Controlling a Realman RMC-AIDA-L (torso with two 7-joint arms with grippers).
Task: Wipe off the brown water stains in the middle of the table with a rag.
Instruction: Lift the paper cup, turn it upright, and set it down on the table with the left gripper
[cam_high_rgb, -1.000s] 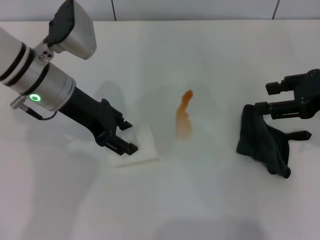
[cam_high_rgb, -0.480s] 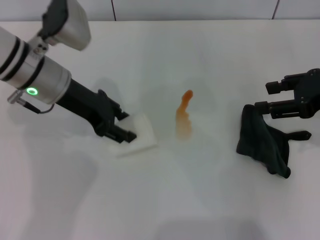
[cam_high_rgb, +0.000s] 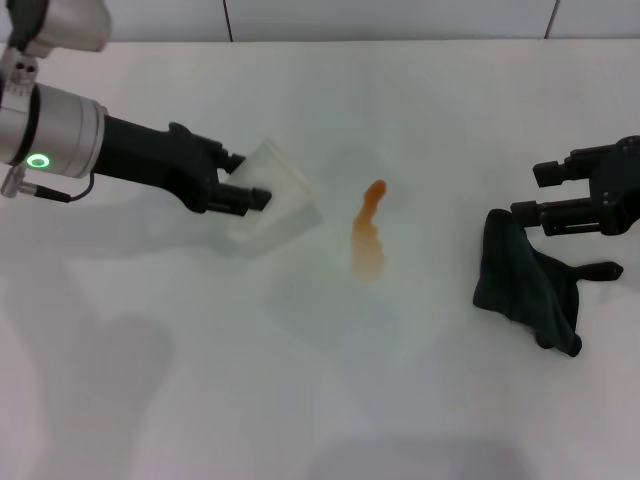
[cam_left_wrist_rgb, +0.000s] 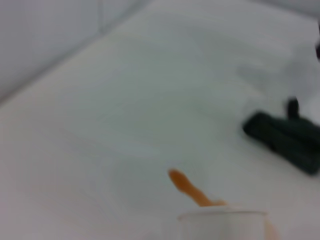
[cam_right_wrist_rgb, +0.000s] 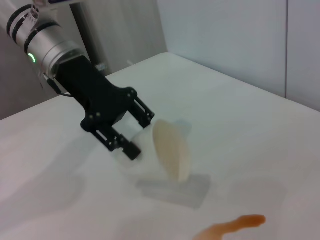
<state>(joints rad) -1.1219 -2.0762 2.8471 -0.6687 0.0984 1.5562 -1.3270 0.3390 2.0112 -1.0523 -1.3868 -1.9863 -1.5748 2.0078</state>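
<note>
Wiping has not begun: the crumpled dark black-green cloth rag (cam_high_rgb: 528, 282) lies near the tabletop's (cam_high_rgb: 450, 110) right edge, just below the right pincer (cam_high_rgb: 560, 203), which is part open. It should grip the rag firmly before sweeping the thin orange-brown water stain (cam_high_rgb: 367, 232) at mid-tabletop. The left pincer (cam_high_rgb: 255, 196) holds a tilted white paper cup (cam_high_rgb: 275, 193).

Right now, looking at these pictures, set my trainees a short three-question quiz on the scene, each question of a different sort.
1. True or false: the soft dark cloth rag covers the orange-brown liquid stain.
2. What does the left gripper hold? A) translucent white plastic cup B) sponge C) bottle
3. Which gripper is nearest the rag?

Key
1. False: they lie apart on the white table.
2. A
3. The right gripper, just above the rag.
</note>
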